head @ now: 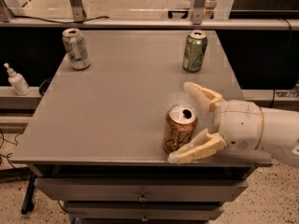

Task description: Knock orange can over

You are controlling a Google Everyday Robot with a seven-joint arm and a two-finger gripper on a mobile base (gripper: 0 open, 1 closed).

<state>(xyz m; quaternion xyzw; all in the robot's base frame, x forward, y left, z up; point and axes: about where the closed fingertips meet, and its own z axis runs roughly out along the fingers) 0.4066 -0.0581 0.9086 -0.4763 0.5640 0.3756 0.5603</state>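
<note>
1. Surface: a grey worktop (117, 101) is carrying three cans. It is sitting on a drawer unit (140, 197), and a dark gap and a rail are running behind it.
2. Task item: the orange can (179, 135) is standing upright near the front edge of the worktop, right of centre. Its long axis is vertical and its silver top is facing up.
3. Other items: a green can (195, 51) and a white-and-green can (76, 48) are standing at the far right and far left, both well apart from the orange can. A white pump bottle (16, 80) is sitting off the worktop to the left.
4. Gripper: the gripper (180, 122) is reaching in from the right at can height. Its jaws are spread wide and gripping nothing. One is lying behind the can, and the other is lying along its lower front side, touching or just beside it — contact cannot be confirmed.
5. Key relation: the can is sitting between the spread jaws, left of the gripper body.
6. Judgement: toppling appears to call for a leftward push high on the can wall — away from the front edge, where a fallen can could roll off.
</note>
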